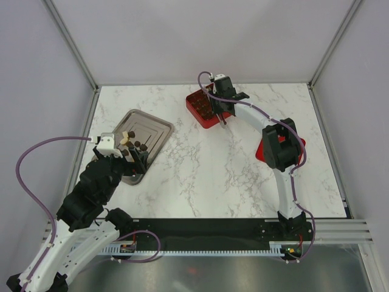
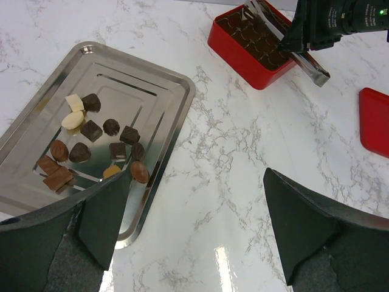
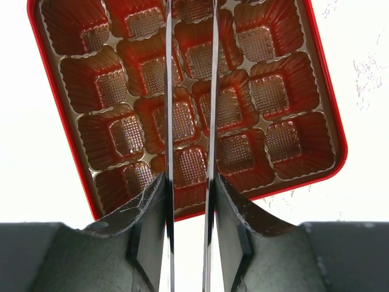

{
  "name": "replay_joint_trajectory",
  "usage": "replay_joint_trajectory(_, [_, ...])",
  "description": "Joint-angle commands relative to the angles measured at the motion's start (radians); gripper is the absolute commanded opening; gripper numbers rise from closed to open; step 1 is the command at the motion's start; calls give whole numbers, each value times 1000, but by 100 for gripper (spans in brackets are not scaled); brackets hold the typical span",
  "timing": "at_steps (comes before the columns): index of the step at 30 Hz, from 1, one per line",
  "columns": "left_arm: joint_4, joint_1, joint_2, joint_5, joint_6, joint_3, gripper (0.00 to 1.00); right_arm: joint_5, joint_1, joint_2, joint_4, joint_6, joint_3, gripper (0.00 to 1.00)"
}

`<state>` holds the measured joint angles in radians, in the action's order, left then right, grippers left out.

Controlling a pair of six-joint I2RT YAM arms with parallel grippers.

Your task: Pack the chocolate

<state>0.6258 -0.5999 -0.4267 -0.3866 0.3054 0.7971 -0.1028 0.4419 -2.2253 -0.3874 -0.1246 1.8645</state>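
Pinching the tongs [image 3: 168,121] lets the right gripper [image 3: 189,201] reach the red box [image 3: 115,134] and its narrow cups; the chocolate [image 2: 91,131] lies on the tray [image 2: 164,91] by the left gripper [image 2: 197,207], spread wide.

Table [image 1: 206,176] is seen whole from overhead, its near edge at 6 o'clock. Left wrist view is taken from well up, toward 1 o'clock: steel tray [image 2: 141,91] near, red box [image 2: 237,52] far. Right wrist view is aimed down the tongs [image 3: 169,121], close over the same box.
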Motion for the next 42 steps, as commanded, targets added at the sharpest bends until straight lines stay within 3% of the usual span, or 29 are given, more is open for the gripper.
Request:
replay_joint_trajectory(1, [-40, 2, -6, -18, -28, 2, 100, 6, -2, 62, 38, -10, -2, 44])
replay_joint_trajectory(9, [-40, 2, -6, -17, -28, -1, 100, 5, -3, 76, 35, 13, 13, 48])
replay_joint_trajectory(22, [-41, 2, 9, -5, -32, 1, 100, 91, 20, 217, 28, 8, -1, 45])
replay_joint_trajectory(32, [-49, 2, 52, 5, -32, -4, 100, 95, 217, 251, 50, 5, -42, 45])
replay_joint_trajectory(42, [-51, 2, 59, 5, -32, -4, 100, 183, 405, 101, 113, 19, 18, 46])
